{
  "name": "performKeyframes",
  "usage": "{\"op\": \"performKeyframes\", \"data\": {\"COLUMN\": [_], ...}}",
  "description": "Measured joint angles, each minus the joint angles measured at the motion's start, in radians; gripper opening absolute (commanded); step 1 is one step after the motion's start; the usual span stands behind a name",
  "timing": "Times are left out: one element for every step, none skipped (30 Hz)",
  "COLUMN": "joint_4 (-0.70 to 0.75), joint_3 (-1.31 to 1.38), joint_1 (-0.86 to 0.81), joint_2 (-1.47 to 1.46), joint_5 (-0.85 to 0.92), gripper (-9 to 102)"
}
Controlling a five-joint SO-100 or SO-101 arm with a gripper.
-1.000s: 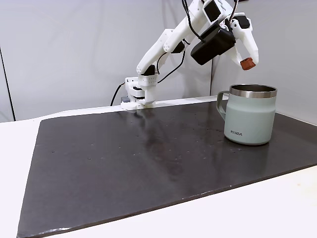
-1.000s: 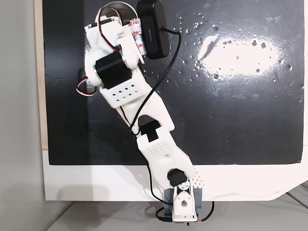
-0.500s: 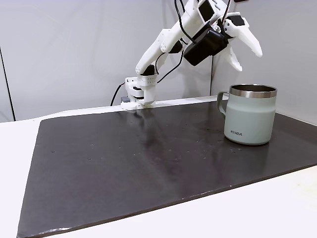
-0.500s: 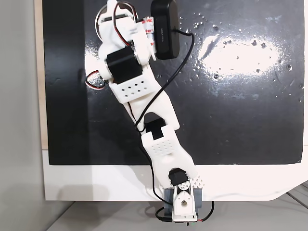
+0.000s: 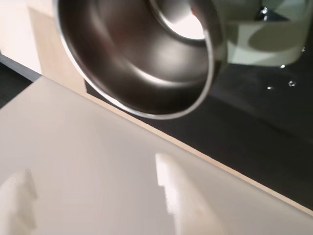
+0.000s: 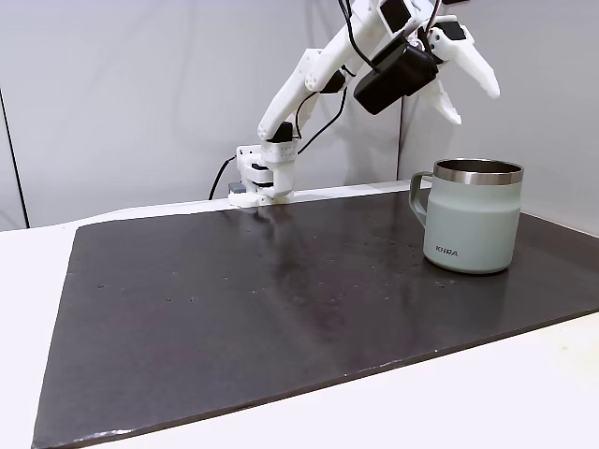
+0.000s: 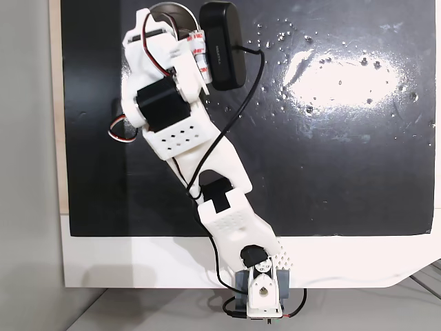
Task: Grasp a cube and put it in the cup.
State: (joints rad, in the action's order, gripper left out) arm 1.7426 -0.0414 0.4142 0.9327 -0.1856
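The pale grey-green cup (image 6: 473, 229) with a steel rim stands at the right of the dark mat. My gripper (image 6: 475, 106) hangs in the air above it, open, with nothing between its white fingers (image 6: 487, 75). In the wrist view I look down into the cup's steel inside (image 5: 132, 58). A thin reddish sliver, possibly the cube (image 5: 191, 9), shows by the bright bottom, too small to be sure. In the top-down fixed view the arm (image 7: 172, 117) covers most of the cup (image 7: 167, 9), leaving part of its rim in sight.
The dark mat (image 6: 262, 309) lies on a white table (image 6: 449, 412). The arm's base (image 6: 262, 178) is clamped at the table's far edge. The cup's handle (image 6: 418, 196) points towards the base. A pale wall stands behind.
One second ago the gripper was shut on the cube above the cup. It has since opened, the cube is gone from the fingers, and the gripper has risen slightly.
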Motion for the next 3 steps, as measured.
{"op": "performKeyframes", "data": {"joint_4": [0.0,0.0,0.0], "joint_3": [-0.005,-0.009,-0.011], "joint_1": [0.005,0.008,0.009], "joint_2": [0.0,0.0,0.0], "joint_5": [0.002,0.002,0.005], "gripper": [26,26,26]}}
